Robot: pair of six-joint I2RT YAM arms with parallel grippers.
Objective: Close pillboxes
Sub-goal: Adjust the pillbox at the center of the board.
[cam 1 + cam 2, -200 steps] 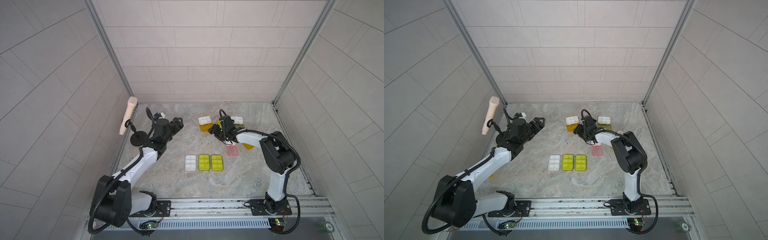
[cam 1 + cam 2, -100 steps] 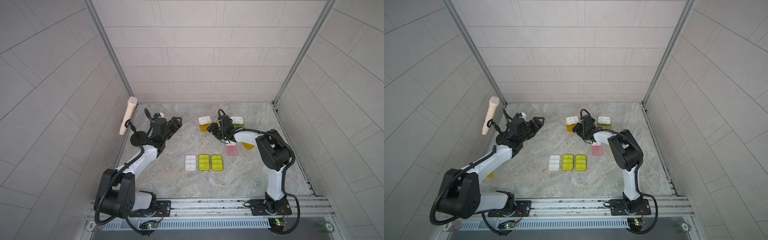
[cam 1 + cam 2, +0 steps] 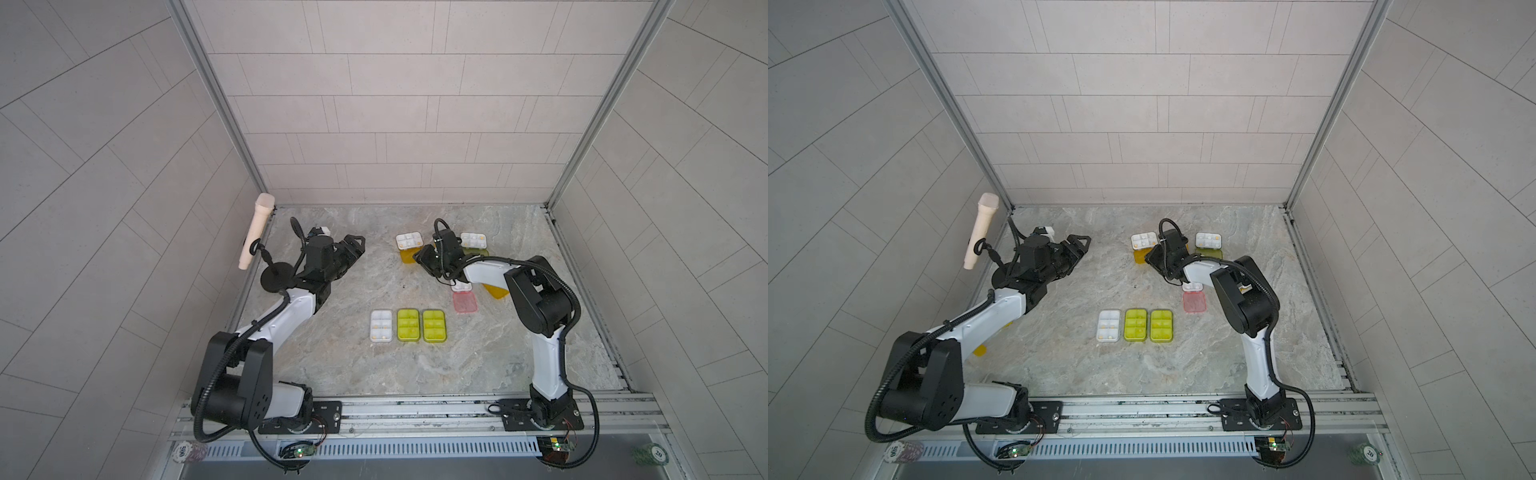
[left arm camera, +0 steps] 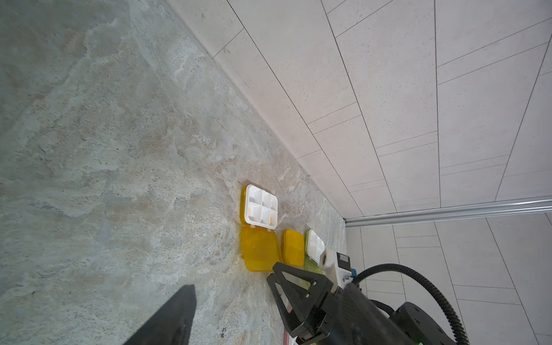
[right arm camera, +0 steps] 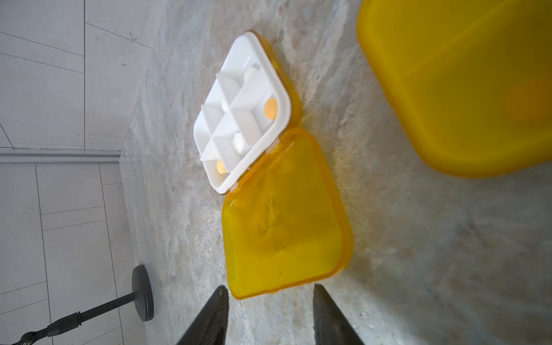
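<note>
The marble-patterned table (image 3: pixel 332 365) carries the pillboxes (image 3: pixel 408 326) in two groups. Three lie in a neat row near the middle and look shut. A looser cluster sits toward the back wall, several of them with lids thrown flat.

The left gripper (image 3: pixel 356 244) hangs over bare table, well apart from all of them. We see nothing in it, and we can tell it stands wide open, since its wrist view catches both fingers, far apart. The right gripper (image 5: pixel 270 286) is low at the back cluster, partly spread and empty. Its tips are just short of the free edge of the open orange pillbox (image 5: pixel 268 179).

We judge that box to be light, thin plastic, stiff enough to push on. It is apt to skate on the smooth stone if shoved sideways.

- **Orange lid (image 5: pixel 283 221):** It lies flat on the table, so there is little to pinch. We would slip a fingertip under the free edge, opposite the hinge (image 5: pixel 273 147), and swing the lid over.
- **White tray (image 5: pixel 233 98):** Once the lid is over it, we would press straight down near its front rim to snap it shut.
- **Hinge:** It looks thin and should not be twisted.
- **Pills (image 5: pixel 271 108):** They sit loose in the compartments, so we avoid jolting or tipping the box.
</note>
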